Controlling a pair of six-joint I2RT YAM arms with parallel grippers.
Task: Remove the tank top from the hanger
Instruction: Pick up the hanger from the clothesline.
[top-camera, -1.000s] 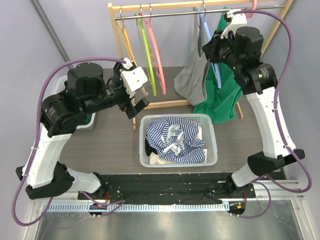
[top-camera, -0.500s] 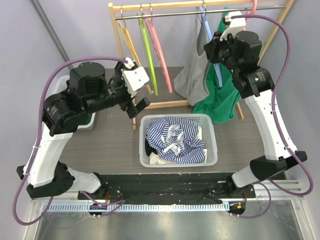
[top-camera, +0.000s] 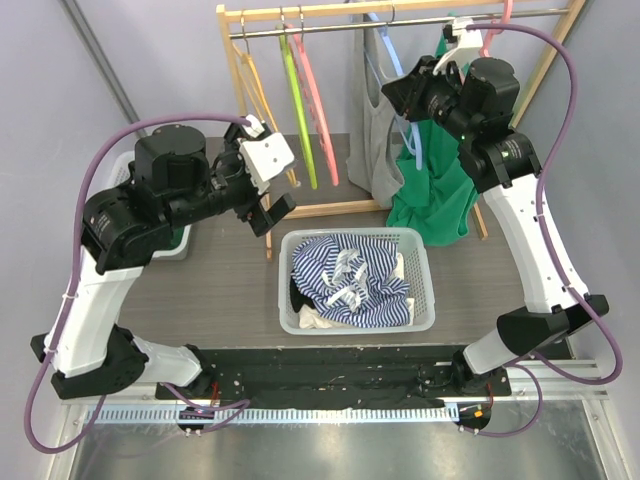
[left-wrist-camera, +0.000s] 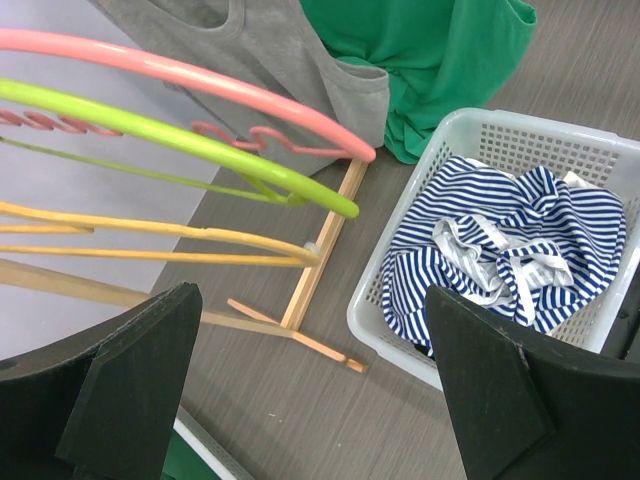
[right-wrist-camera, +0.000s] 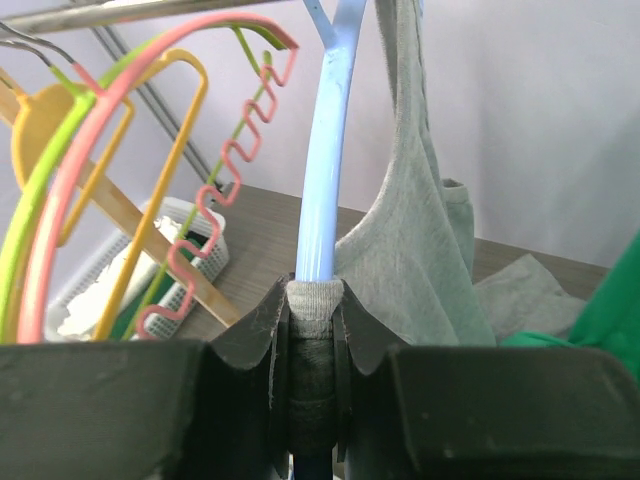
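Note:
A grey tank top (top-camera: 372, 130) hangs on a light blue hanger (top-camera: 405, 125) from the rack rail. My right gripper (top-camera: 408, 92) is shut on the tank top's strap where it lies over the blue hanger arm; in the right wrist view the strap (right-wrist-camera: 316, 300) is pinched between the jaws, the hanger (right-wrist-camera: 325, 170) rises above and the grey cloth (right-wrist-camera: 420, 260) hangs to the right. My left gripper (top-camera: 275, 210) is open and empty, held above the table left of the basket. The left wrist view shows the tank top's hem (left-wrist-camera: 290, 60).
A wooden rack (top-camera: 300, 15) holds yellow, green and pink hangers (top-camera: 310, 100). A green garment (top-camera: 440, 195) hangs at the right. A white basket (top-camera: 425, 270) holds striped clothes. A second white bin (top-camera: 180, 245) stands at the left.
My right gripper has swung left along the rail, pulling the blue hanger and grey tank top with it. The left arm has barely moved.

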